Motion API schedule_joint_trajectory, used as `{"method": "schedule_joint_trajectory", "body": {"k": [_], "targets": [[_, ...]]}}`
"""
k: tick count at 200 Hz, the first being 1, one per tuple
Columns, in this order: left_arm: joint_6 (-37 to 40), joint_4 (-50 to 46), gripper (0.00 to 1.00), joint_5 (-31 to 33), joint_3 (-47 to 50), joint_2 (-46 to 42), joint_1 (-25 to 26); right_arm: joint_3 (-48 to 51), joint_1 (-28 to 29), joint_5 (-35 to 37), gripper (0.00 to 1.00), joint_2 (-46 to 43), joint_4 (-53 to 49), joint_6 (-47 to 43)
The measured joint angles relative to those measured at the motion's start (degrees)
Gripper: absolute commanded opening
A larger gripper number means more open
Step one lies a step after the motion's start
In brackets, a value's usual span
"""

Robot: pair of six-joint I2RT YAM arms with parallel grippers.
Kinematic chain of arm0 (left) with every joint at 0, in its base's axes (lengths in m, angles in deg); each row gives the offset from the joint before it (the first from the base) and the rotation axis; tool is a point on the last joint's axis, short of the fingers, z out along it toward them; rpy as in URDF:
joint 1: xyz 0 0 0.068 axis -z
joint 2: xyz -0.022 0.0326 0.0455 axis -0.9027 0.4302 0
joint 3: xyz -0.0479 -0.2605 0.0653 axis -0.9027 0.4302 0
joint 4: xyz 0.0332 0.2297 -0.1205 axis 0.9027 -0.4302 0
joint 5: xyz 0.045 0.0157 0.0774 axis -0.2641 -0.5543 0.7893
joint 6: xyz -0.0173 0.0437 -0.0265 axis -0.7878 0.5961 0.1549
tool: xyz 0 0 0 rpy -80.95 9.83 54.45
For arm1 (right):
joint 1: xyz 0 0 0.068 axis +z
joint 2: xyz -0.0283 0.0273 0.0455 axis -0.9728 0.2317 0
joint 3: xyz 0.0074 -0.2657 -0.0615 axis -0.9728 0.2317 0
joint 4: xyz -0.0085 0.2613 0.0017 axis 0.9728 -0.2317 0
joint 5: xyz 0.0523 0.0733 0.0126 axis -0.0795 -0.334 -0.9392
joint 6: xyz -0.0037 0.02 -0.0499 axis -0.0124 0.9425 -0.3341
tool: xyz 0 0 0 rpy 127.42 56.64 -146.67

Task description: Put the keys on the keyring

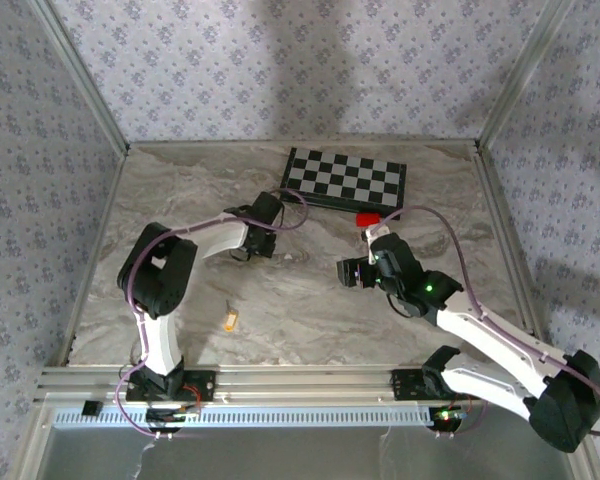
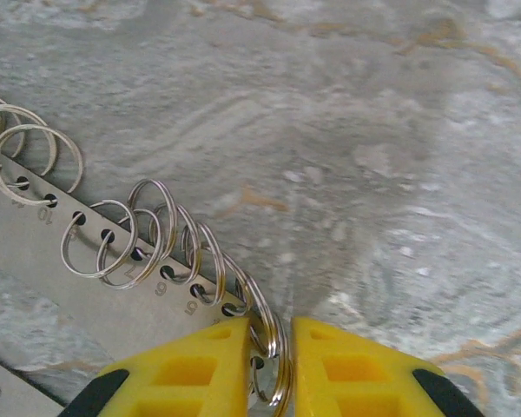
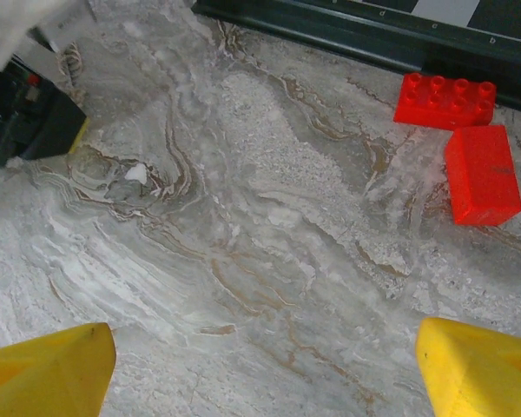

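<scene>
**Task state: early stage.** At the left of the top view, the key (image 1: 231, 320) lies flat on the marbled table (image 1: 180, 190). It sits near the front edge, well apart from both grippers, held by nothing and threaded on no ring. Just beyond it, the left gripper (image 1: 248, 248) reaches low over the table. The left wrist view shows its yellow pads (image 2: 191, 373) drawn close together with the keyring (image 2: 276, 369) between them, apparently pinched. This ring stands at the end of a row of similar rings (image 2: 100, 239) hung through the numbered holes of a metal strip (image 2: 35, 252), and it appears to be threaded through the strip like its neighbours. Toward the right, the right gripper (image 1: 350, 272) hovers over bare table with its jaws wide apart and empty. In the right wrist view, 2 red blocks (image 3: 443, 100) lie ahead of it, close beside the chessboard (image 1: 345, 178) at the far side of the table. Judged from this layout, at most 1 step is in hand, the grasp on the ring, and 0 keys are attached. What is left is to pick up the key, most likely with the free right gripper, bring it to the ring, and work it onto the ring.
</scene>
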Motion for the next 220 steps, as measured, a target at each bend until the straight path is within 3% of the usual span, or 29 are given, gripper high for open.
{"method": "schedule_joint_trajectory", "body": {"k": [155, 220], "targets": [[-8.8, 6.3, 0.22, -6.0, 11.2, -7.8, 8.4, 0.9, -1.0, -0.9, 0.91, -5.1, -2.8, 0.3], [-12.3, 11.0, 0.24, -6.4, 13.2, -8.5, 14.5, 1.0, -1.0, -1.7, 0.91, -8.3, -5.4, 1.7]]}}
